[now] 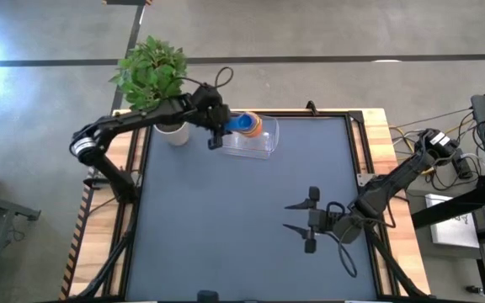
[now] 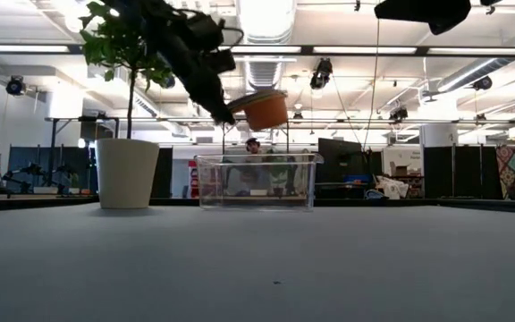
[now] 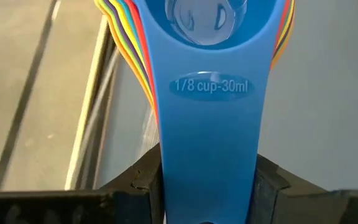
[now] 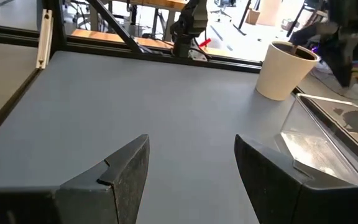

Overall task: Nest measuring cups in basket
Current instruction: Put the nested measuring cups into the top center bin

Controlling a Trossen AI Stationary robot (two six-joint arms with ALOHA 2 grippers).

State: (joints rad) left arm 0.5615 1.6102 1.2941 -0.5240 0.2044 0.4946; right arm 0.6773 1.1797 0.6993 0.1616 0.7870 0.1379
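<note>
The measuring cups (image 1: 245, 124) are nested into one stack, blue on top and orange outermost. My left gripper (image 1: 218, 135) holds the stack in the air over the clear basket (image 1: 249, 143), which stands on its base near the table's far edge. In the low view the orange cup (image 2: 265, 109) hangs well above the basket (image 2: 257, 182). The left wrist view shows the blue cup's handle (image 3: 210, 124) marked 1/8 cup-30ml, with more coloured rims beneath it. My right gripper (image 1: 300, 218) waits open above the table's near right part. My left gripper is shut on the stacked handles of the measuring cups, blue handle (image 3: 209, 168) uppermost, pinched between the two fingers (image 3: 143, 180). The fingers come from the table's left and lie along the handles. The stack is lifted clear, bowls upward, above the basket.
A white plant pot (image 1: 172, 132) with a green plant (image 1: 151, 69) stands just left of the basket, close under my left arm. The grey table top (image 1: 226, 219) stretches between the basket and my right gripper. Wooden and metal rails edge the table.
</note>
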